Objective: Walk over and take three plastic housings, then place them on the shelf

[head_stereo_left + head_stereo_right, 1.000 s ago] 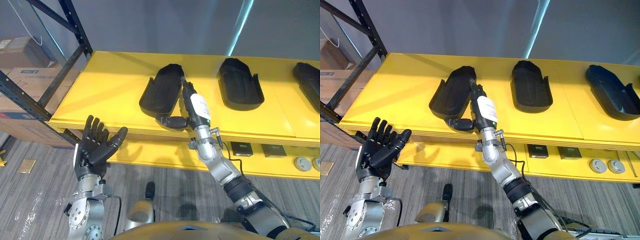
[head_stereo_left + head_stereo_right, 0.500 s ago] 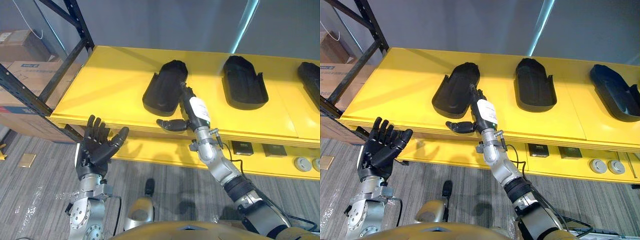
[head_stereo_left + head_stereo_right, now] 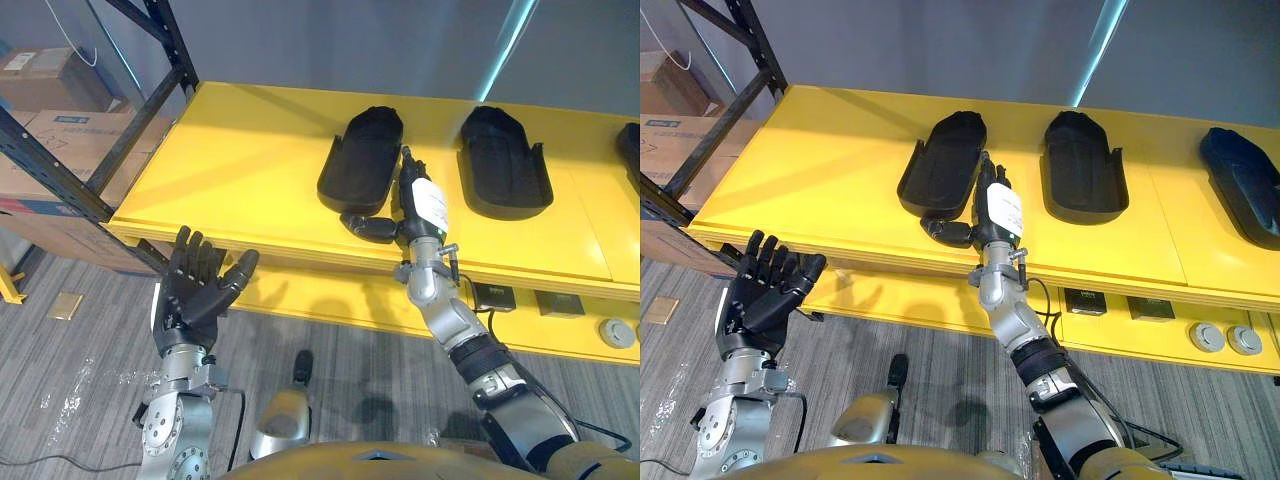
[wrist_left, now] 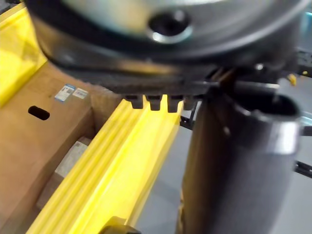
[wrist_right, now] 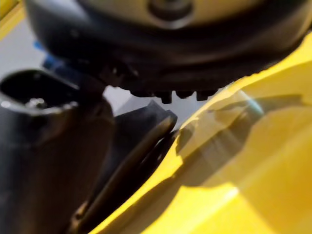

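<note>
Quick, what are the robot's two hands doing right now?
Left hand: open, holding nothing.
Right hand: open, stretched out beside the leftmost black housing on the yellow shelf.

Matt black plastic housings [image 3: 361, 160] lie on a smooth yellow shelf [image 3: 250, 170] (faint sheen) beside brown cardboard boxes [image 3: 60, 145].

Both head eyes look down at the yellow shelf [image 3: 250, 150], sharing it, while each wrist camera faces it from close up.
</note>
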